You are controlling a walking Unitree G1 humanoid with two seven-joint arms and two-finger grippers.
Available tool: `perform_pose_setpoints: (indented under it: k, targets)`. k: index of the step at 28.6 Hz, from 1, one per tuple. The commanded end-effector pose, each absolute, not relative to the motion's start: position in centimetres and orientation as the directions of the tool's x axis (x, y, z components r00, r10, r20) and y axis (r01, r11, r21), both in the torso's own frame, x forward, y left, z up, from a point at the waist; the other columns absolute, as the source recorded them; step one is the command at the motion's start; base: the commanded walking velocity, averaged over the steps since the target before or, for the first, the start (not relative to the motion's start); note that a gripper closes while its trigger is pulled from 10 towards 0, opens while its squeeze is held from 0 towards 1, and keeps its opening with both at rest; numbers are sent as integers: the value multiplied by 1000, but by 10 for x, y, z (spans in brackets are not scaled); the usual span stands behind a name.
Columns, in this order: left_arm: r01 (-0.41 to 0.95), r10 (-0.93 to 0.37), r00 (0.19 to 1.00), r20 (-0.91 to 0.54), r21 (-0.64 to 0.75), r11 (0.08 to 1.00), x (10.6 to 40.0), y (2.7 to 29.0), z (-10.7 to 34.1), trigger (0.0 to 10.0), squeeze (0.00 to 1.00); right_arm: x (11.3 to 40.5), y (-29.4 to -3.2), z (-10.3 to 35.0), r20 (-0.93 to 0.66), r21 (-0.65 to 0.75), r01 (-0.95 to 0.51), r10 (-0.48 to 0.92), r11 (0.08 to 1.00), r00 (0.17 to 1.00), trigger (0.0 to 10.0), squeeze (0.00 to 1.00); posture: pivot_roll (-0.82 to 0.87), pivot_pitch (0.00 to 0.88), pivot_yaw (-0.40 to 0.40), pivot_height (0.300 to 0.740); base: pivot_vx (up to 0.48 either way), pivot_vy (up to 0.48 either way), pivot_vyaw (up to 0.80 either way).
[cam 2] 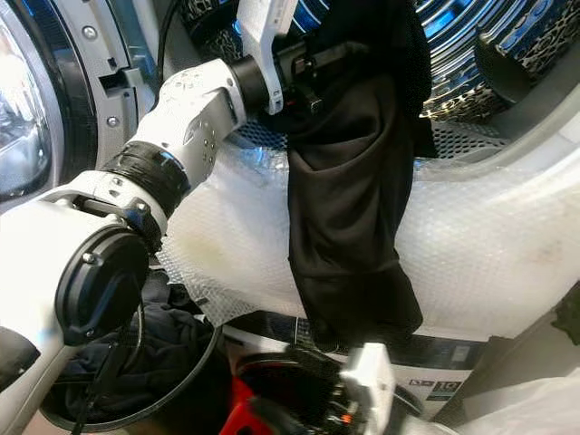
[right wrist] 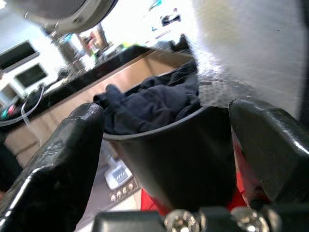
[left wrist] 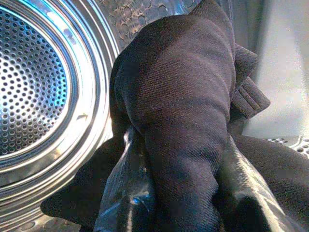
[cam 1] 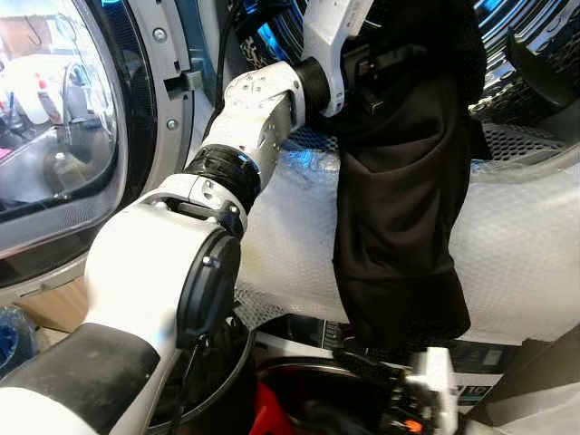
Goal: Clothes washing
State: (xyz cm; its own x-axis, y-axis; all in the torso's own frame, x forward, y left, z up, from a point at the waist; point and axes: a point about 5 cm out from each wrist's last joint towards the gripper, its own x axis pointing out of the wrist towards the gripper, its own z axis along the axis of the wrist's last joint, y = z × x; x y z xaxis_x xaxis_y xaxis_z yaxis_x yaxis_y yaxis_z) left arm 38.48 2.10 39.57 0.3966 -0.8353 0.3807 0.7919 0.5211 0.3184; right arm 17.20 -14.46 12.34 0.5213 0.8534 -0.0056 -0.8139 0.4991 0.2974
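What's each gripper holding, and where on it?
Left gripper: shut on black garment, gripped at its upper end inside the drum; the rest hangs outside. Right gripper: open, holding nothing.

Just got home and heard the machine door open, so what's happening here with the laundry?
The robot is loading the washing machine. Its left gripper is shut on a black garment, held at the mouth of the drum; most of the cloth hangs down outside over the bubble wrap covering the machine's front. The round door stands open to the left. Below, a black basket holds more dark clothes, with the right gripper open and low beside it.
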Motion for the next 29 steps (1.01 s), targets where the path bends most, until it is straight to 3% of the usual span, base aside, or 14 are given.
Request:
perform_pose_setpoints:
  k: [1, 2, 4, 5, 10, 15, 16, 17, 21, 29]
  targets:
    - [785, -835, 402, 376, 328, 526, 386, 26, 395, 10000, 0, 176, -146, 128, 4, 261, -764, 790, 591, 613, 10000, 1000, -63, 37, 53, 740, 0, 0, 0]
    - [785, -835, 402, 376, 328, 526, 386, 26, 395, 10000, 0, 176, -146, 128, 4, 261, -764, 790, 591, 613, 10000, 1000, -63, 37, 53, 740, 0, 0, 0]
    - [786, -834, 404, 376, 324, 527, 386, 26, 395, 10000, 0, 184, -150, 124, -24, 177, -648, 661, 741, 750, 10000, 1000, -65, 42, 51, 740, 0, 0, 0]
    - [786, -835, 404, 374, 324, 526, 386, 26, 394, 10000, 0, 180, -144, 132, 21, 177, -613, 619, 770, 785, 10000, 1000, -61, 51, 44, 740, 0, 0, 0]
    - [785, -833, 406, 377, 323, 528, 386, 27, 394, 10000, 0, 166, -131, 139, 21, 141, -641, 645, 755, 764, 10000, 1000, -61, 58, 40, 740, 0, 0, 0]
    - [787, -830, 406, 382, 317, 530, 386, 27, 395, 10000, 0, 177, -129, 139, 46, 33, -447, 445, 894, 894, 10000, 1000, -62, 61, 35, 740, 0, 0, 0]
    - [787, -831, 405, 382, 317, 530, 386, 27, 395, 10000, 0, 178, -128, 138, 44, -7, -428, 428, 904, 903, 10000, 78, -62, 61, 35, 740, 0, 0, 0]
    - [787, -831, 406, 382, 317, 530, 386, 27, 395, 10000, 0, 179, -127, 138, 42, -39, -419, 421, 907, 906, 10000, 0, -63, 60, 36, 740, 0, 0, 0]
    - [791, -830, 402, 386, 310, 528, 386, 26, 396, 10000, 0, 188, -125, 137, 72, -180, -309, 326, 934, 943, 10000, 0, -59, 62, 41, 740, 0, 0, 0]
    - [797, -838, 394, 379, 313, 516, 386, 25, 395, 10000, 0, 196, -119, 129, 86, -251, -208, 236, 945, 968, 10000, 0, -51, 64, 47, 740, 0, 0, 0]
